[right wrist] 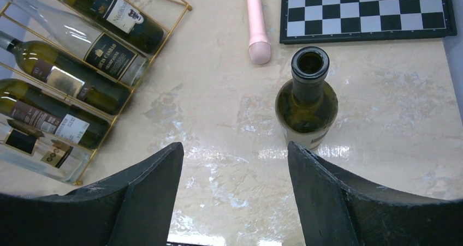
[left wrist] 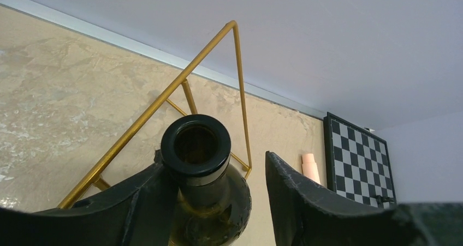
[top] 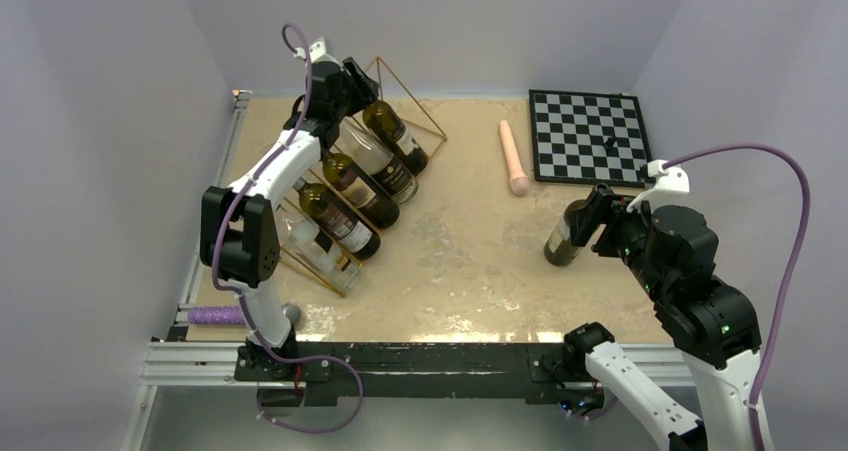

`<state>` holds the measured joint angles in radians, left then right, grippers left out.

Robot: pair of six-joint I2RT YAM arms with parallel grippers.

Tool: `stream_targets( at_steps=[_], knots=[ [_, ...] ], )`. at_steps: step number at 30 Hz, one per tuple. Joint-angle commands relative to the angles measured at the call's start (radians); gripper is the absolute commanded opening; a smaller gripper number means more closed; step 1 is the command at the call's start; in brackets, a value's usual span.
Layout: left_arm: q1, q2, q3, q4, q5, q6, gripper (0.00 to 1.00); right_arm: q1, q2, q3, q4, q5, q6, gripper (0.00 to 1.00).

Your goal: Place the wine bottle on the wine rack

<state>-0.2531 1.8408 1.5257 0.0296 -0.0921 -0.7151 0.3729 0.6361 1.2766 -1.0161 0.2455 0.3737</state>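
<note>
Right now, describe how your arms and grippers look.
Left arm and right arm: white links, black joint housings, a purple cable looping along each. Left gripper and right gripper: two broad matte-black wedge fingers with rough edges.

You have bright, even light from overhead in all three views, with a faint lilac cast on the walls. The table (top: 470, 251) throws back white glare along its near edge in the top view and in streaks around the standing wine bottle (right wrist: 307, 101) in the right wrist view. Shadows are soft and short. Labels on the racked bottles (right wrist: 106, 52) read sharp. In the left wrist view the fingers (left wrist: 306, 202) of the left gripper (left wrist: 213, 161) are near-black and slightly soft.
</note>
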Motion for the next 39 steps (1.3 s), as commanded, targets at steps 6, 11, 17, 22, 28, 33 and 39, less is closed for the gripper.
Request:
stream_targets(
  at_steps=[6,11,17,22,28,33,39],
  knots=[
    [0.005,-0.004,0.082,-0.14,-0.041,-0.015,0.72,-0.002,0.019,0.0,0.058,-0.022,-0.001,0.75],
    [0.004,0.001,0.168,-0.328,-0.124,-0.076,0.75,-0.002,0.017,-0.005,0.06,-0.021,-0.001,0.75],
    [0.003,0.011,0.219,-0.408,-0.153,-0.087,0.8,-0.002,0.012,-0.011,0.06,-0.023,0.004,0.75],
    [0.003,-0.015,0.23,-0.438,-0.162,-0.091,0.83,-0.002,0.007,-0.011,0.056,-0.023,0.008,0.75],
    [-0.016,-0.148,0.105,-0.266,-0.044,0.002,0.94,-0.002,0.009,0.036,0.006,-0.044,0.024,0.75],
    [-0.042,-0.27,0.077,-0.183,0.043,0.133,0.99,-0.002,0.012,0.123,-0.042,-0.065,0.022,0.76],
    [-0.075,-0.316,0.115,-0.166,0.255,0.193,0.99,-0.002,0.076,0.137,-0.086,0.035,0.0,0.77]
  ],
)
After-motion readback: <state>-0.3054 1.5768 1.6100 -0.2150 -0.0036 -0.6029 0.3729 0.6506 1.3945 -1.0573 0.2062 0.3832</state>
